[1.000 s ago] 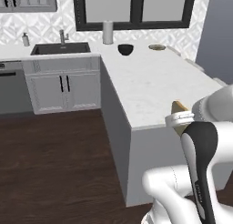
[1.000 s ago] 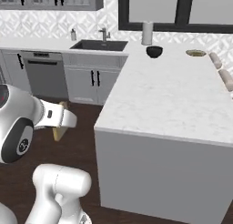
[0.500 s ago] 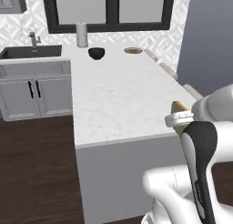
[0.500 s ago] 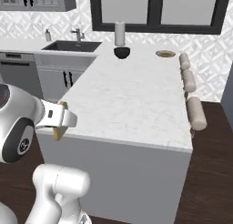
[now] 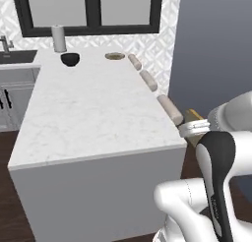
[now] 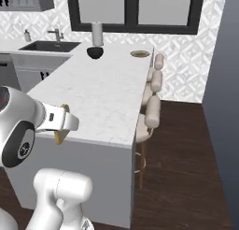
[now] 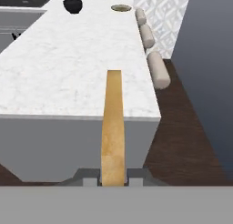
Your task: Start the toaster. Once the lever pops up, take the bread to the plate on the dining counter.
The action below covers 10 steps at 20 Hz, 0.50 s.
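Visibly one bread (image 7: 113, 132), one plate (image 7: 120, 8), one bowl (image 7: 73, 6)

the dining counter (image 5: 93, 113) lay bare across its near and middle stretch, with only a dark bowl (image 5: 70, 59), a paper roll (image 5: 59, 38) and the plate (image 5: 114, 56) standing at the far end, stools (image 6: 152, 111) lining its right edge.

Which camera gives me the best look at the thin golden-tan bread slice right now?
The hand view: the thin golden-tan bread slice stands edge-on, centred, clamped in the pincer. Both base views show just a corner of it beside the wrist.
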Available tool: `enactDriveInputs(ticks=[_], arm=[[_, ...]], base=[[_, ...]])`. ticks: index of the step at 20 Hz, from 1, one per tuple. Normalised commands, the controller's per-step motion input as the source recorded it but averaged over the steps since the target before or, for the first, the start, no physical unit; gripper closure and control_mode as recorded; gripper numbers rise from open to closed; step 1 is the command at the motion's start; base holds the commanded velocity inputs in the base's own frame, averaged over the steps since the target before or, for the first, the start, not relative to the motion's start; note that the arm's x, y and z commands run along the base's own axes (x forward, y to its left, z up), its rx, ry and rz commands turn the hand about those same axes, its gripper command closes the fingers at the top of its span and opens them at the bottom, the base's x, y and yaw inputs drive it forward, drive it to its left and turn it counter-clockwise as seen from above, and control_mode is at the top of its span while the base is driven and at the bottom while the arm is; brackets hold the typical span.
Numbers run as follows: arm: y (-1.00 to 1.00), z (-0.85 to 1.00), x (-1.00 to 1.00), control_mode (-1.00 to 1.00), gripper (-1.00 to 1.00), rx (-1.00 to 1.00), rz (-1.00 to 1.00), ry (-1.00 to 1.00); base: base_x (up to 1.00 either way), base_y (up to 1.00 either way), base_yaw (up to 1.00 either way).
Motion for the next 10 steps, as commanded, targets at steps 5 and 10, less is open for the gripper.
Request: enactDriveInputs(ticks=[5,10], arm=[[0.00,0.00,0.00,1.00,1.00,0.00,0.00,0.00],[0.00,0.00,0.00,1.00,1.00,0.00,0.00,0.00]], base=[[0.35,-1.00,0.00],[0.64,-1.00,0.04]])
